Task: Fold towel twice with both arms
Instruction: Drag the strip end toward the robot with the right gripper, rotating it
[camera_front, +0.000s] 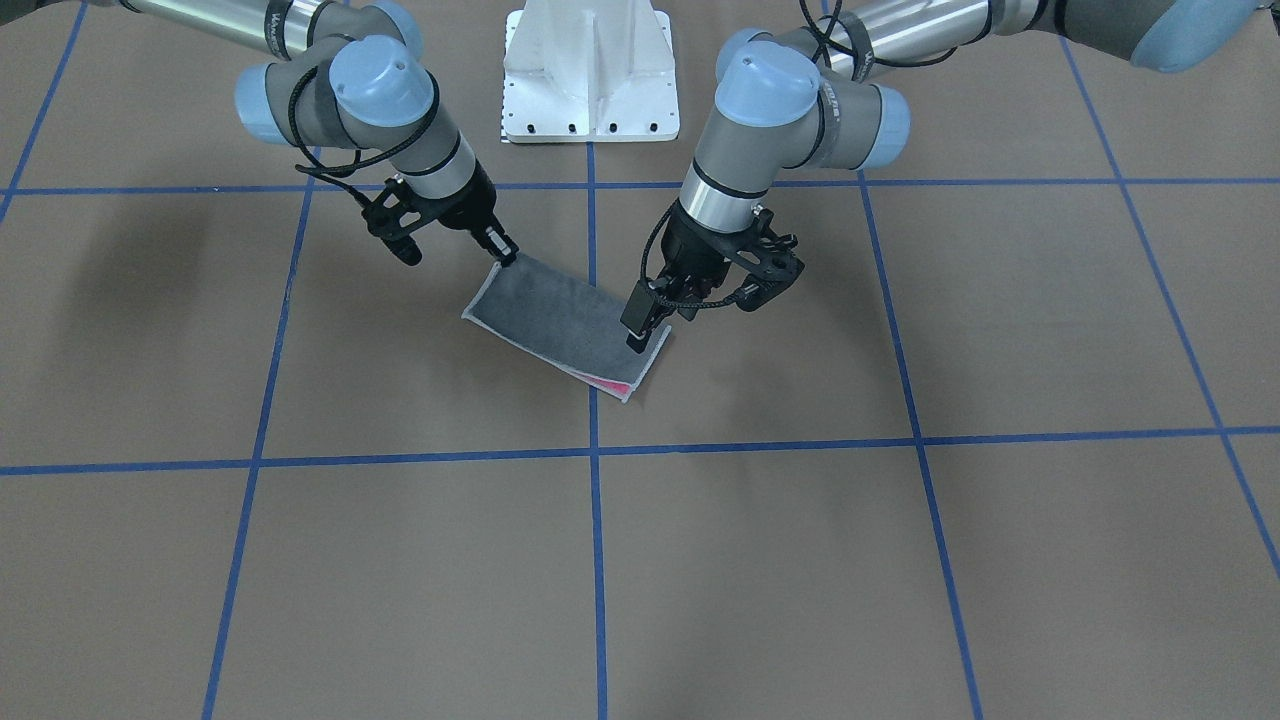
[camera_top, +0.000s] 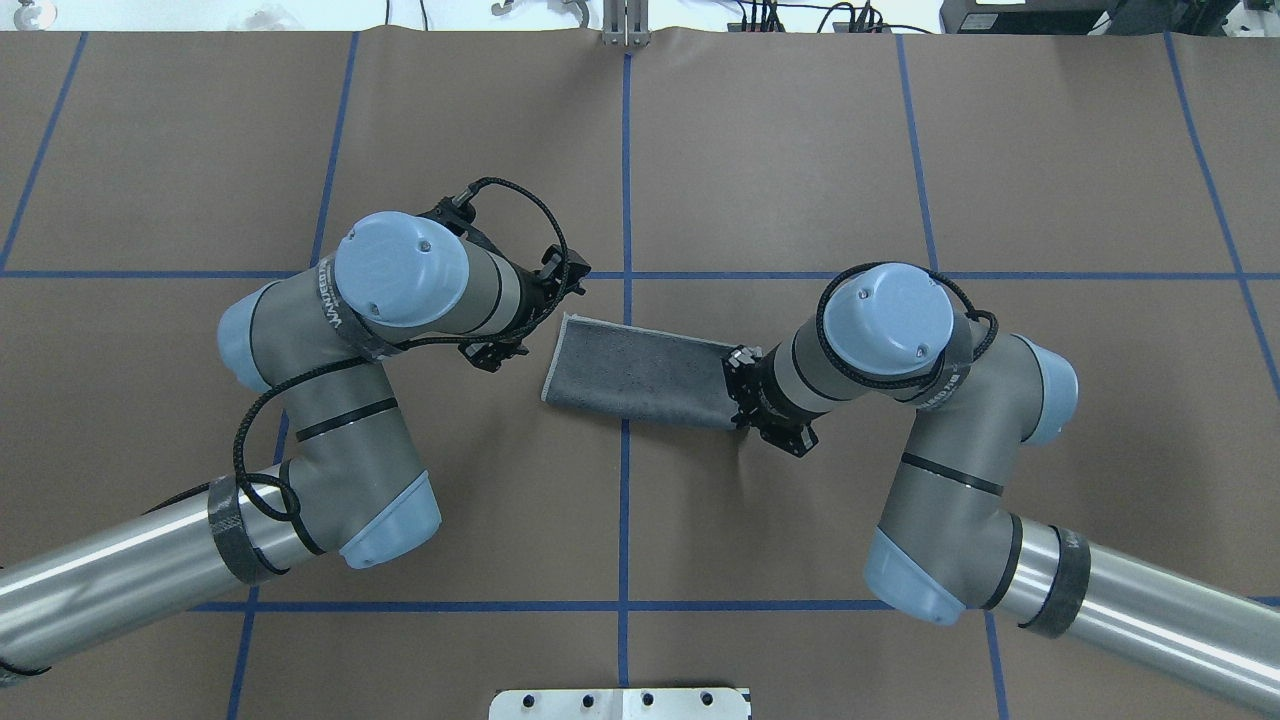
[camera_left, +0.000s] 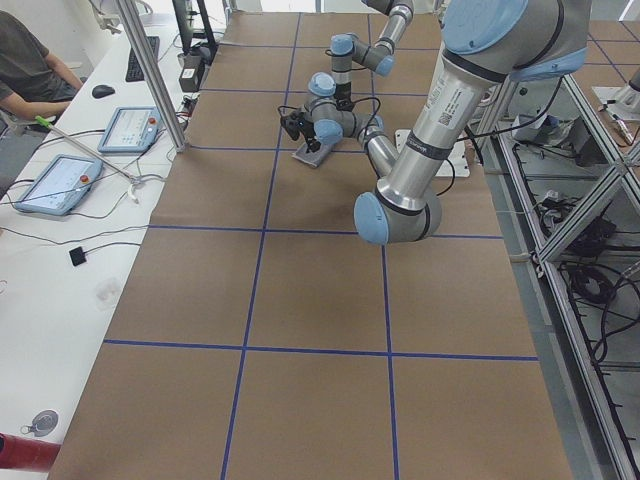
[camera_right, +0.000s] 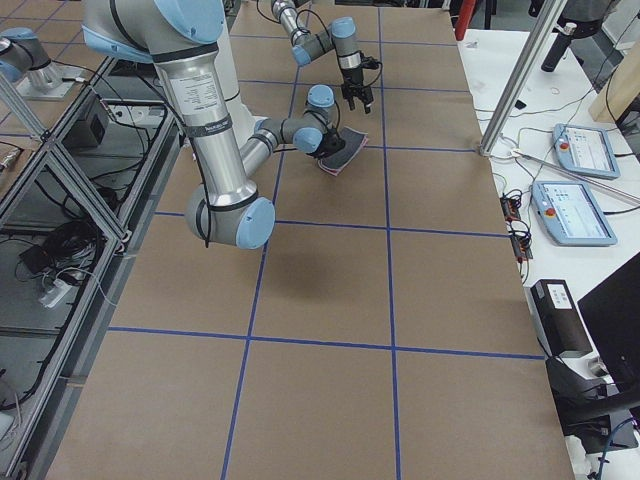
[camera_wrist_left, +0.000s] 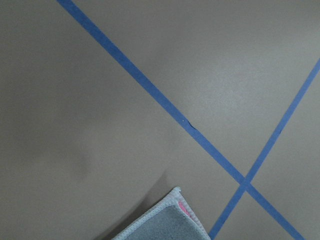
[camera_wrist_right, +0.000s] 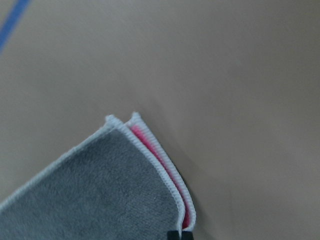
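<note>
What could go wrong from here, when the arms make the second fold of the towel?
1. In the towel the layers are not aligned: a pink strip shows past the grey edge, so the second fold may come out crooked.
2. The right claw sits at the very corner; it might catch one layer only, or slip.
3. The left claw is at the other short end; bringing the ends together could make the two claws collide.

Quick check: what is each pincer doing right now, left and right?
Left pincer: open, holding nothing, over one end of the towel.
Right pincer: closed on a corner of the towel.
</note>
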